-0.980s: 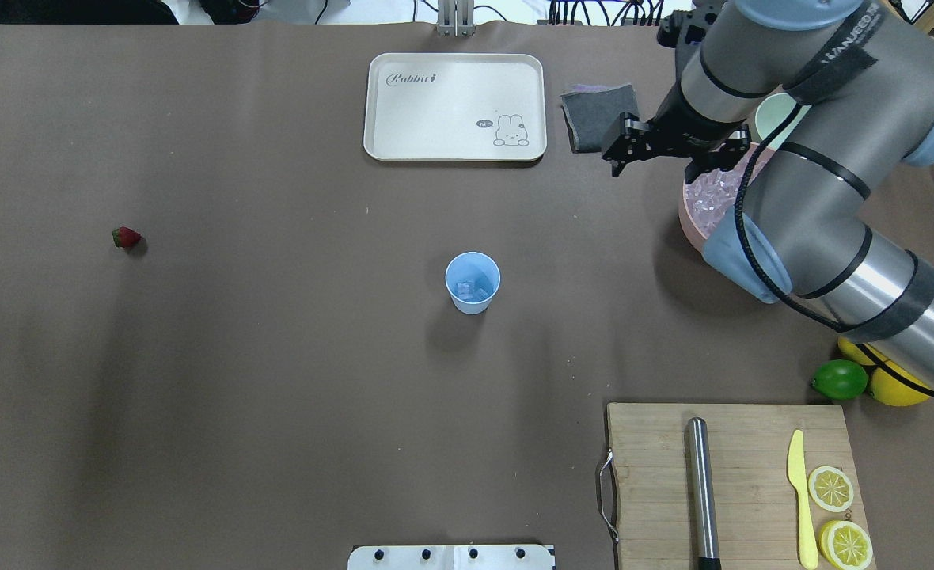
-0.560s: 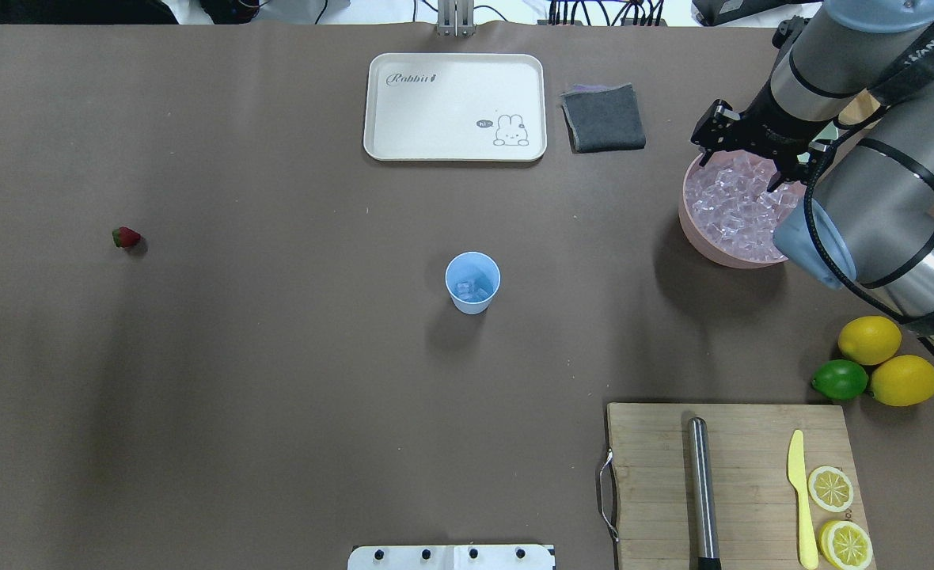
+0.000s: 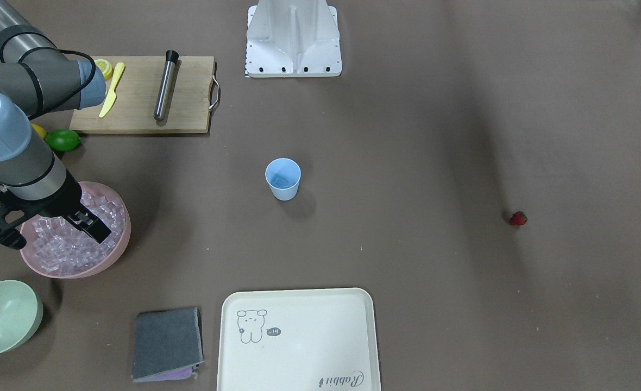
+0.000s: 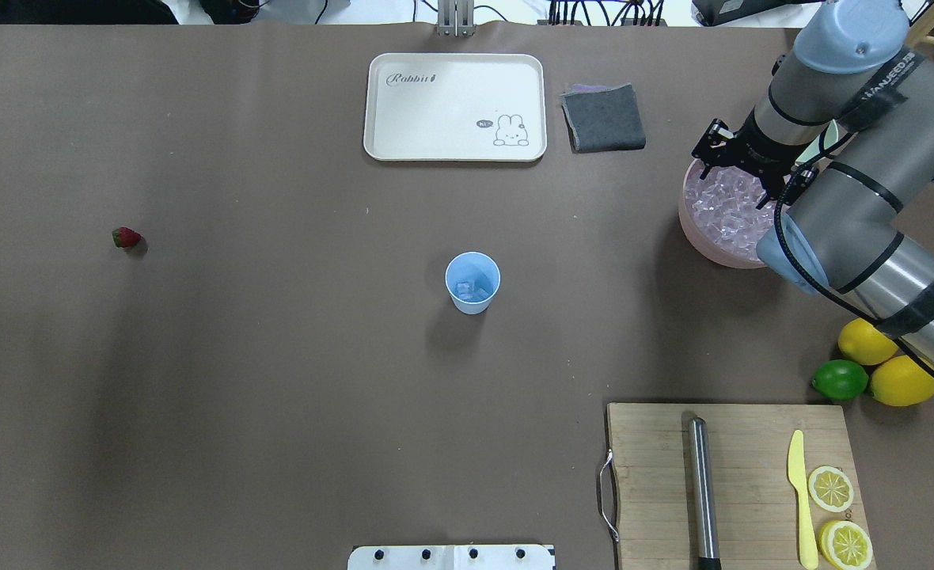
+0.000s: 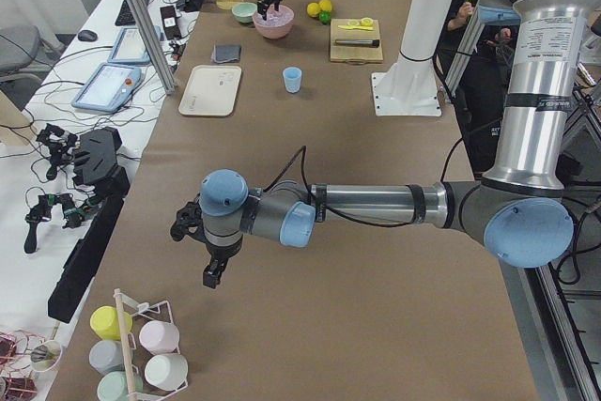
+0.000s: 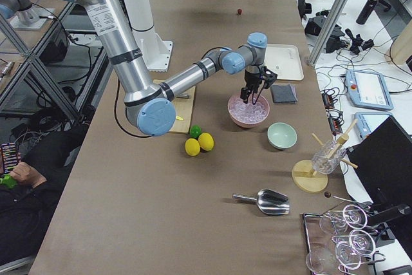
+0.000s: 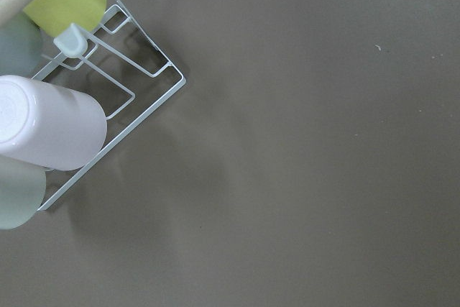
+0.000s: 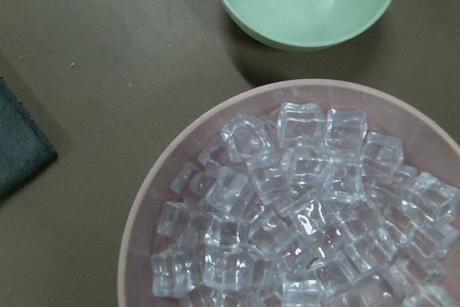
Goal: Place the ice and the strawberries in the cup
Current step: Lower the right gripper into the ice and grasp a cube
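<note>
Pink bowl [image 3: 119, 244] of ice [image 8: 302, 199] directly below right fingers [image 3: 54, 239], spread wide and empty: lower straight, straddle one top cube, close gently.

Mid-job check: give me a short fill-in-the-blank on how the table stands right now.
1. The right gripper hangs open above the pink bowl, which is filled with ____.
2. The light blue cup holds a few clear cubes but no ____.
3. The pale green bowl is ____.
Missing words: ice; strawberry; empty.
</note>
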`<state>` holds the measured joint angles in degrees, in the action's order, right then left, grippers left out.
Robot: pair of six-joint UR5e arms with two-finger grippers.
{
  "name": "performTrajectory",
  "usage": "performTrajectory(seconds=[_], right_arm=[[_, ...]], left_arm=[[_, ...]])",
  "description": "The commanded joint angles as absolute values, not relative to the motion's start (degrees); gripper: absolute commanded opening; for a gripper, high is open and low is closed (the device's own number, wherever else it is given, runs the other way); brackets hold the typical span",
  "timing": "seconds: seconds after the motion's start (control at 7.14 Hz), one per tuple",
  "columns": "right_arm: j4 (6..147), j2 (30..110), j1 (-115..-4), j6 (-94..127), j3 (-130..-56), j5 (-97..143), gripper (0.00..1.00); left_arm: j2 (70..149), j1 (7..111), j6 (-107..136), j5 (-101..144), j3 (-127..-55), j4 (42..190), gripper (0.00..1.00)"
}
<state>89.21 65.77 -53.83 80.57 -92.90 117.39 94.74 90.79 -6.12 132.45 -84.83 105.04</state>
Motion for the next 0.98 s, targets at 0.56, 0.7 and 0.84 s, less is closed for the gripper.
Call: performTrajectory(seconds=[0.56,0.7,0.84], right_arm=[[88.24,67.67,-52.38,80.07,-91.85,116.98,0.78],[88.24,67.94,-52.21,80.07,-92.02,116.55,0.77],[88.16,68.03,-52.03,80.07,-92.02,116.02,0.67]], left_arm=[[94.75,90.79,-6.15,132.45,-84.64,105.73,0.98],[94.83,90.79,-6.15,132.45,-84.46,105.65,0.98],[94.83,90.7,-6.15,132.45,-84.29,105.73,0.98]])
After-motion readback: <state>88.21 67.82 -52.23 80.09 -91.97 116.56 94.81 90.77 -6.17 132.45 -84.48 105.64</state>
